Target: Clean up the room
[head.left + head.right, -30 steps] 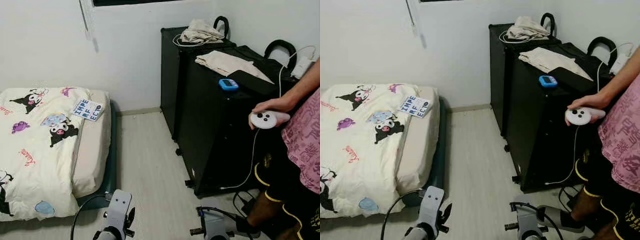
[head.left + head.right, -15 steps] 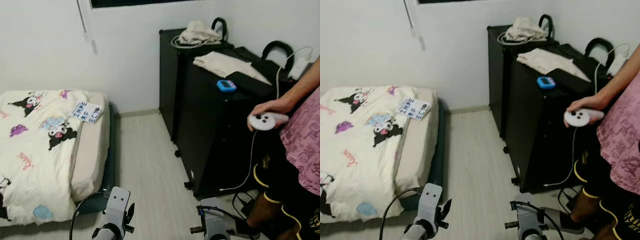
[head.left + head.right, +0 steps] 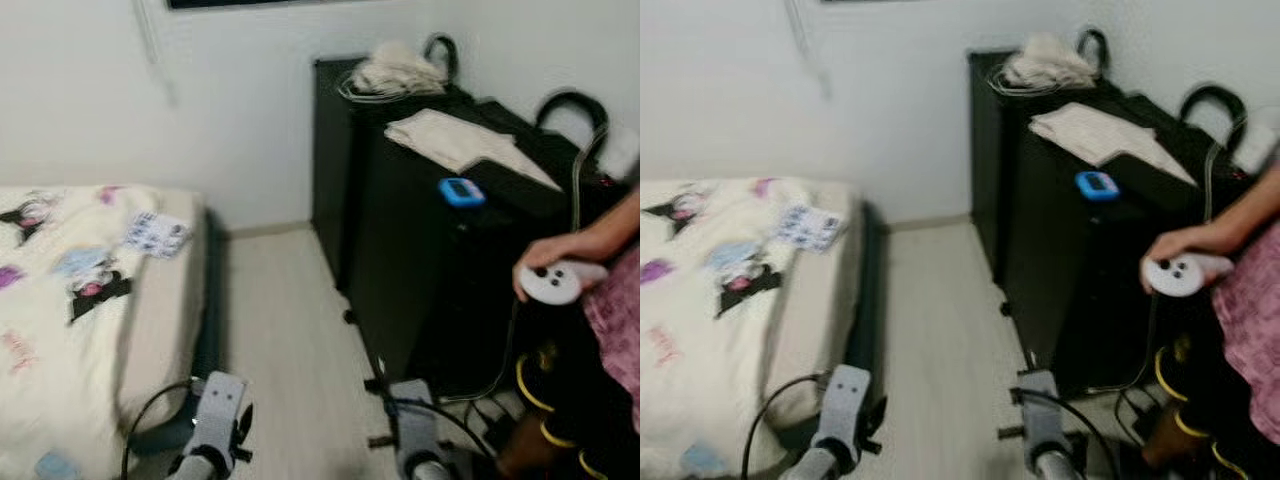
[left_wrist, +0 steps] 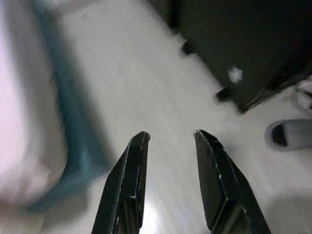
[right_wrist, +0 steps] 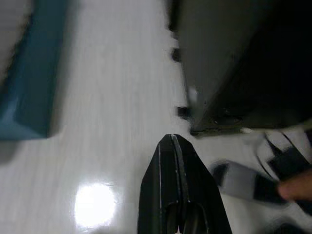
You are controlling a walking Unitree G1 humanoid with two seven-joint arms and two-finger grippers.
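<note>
both well above the floor [image 4: 161, 87]: left claw [image 4: 170, 139] parted, right claw [image 5: 171, 141] clenched empty.

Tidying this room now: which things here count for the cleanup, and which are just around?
For the job:
- crumpled cloth and folded cloth on the black cabinets
- small blue device
- book on the bed

Just around:
- person's hand holding a white controller
- grey slipper
- left claw open, right claw shut, both over bare floor
</note>
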